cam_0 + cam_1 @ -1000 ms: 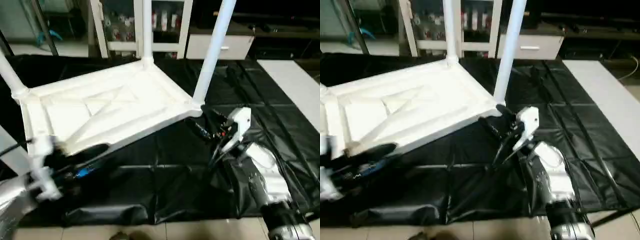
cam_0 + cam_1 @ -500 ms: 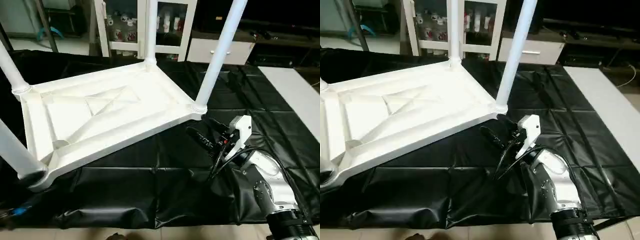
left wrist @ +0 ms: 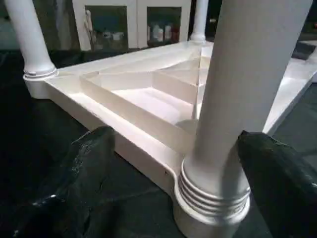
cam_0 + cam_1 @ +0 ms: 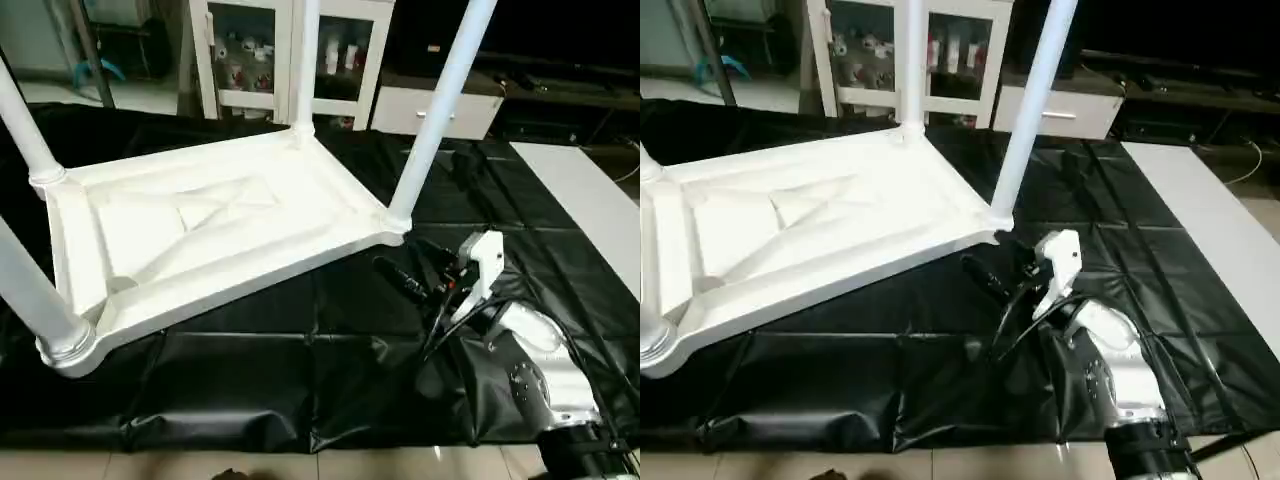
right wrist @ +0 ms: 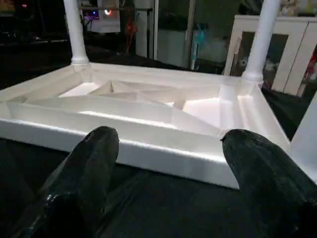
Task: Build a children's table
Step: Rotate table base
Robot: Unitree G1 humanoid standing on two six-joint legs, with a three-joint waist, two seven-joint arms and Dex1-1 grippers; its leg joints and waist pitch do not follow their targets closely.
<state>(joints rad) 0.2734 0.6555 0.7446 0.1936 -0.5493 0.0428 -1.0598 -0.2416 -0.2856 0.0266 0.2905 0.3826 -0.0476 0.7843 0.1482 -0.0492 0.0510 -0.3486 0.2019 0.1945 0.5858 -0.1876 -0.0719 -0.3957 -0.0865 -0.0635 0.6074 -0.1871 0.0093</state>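
Note:
The white children's table [image 4: 210, 225] lies upside down on the black-draped worktable [image 4: 300, 385], ribbed underside up. All four legs stand in the corner sockets: near-left leg [image 4: 28, 295], far-left leg [image 4: 22, 125], far leg [image 4: 305, 60] and right leg [image 4: 440, 110]. My right gripper [image 4: 400, 262] is open just in front of the right corner; in its wrist view the right gripper [image 5: 171, 136] faces the top's side rim [image 5: 148, 148], holding nothing. My left gripper [image 3: 176, 139] is open, its fingers [image 3: 94, 158] spread either side of the near-left leg [image 3: 242, 89] without touching it.
A flat white board [image 4: 590, 190] lies at the right on the black cloth. Behind the worktable stand a white glass-door cabinet [image 4: 250, 50] and a white drawer unit [image 4: 440, 108]. The worktable's front edge meets the tiled floor [image 4: 300, 465].
My left arm, which was at the near-left corner a second ago, has drawn back out of the head views, leaving the near-left leg standing in its socket. The right gripper has barely moved.

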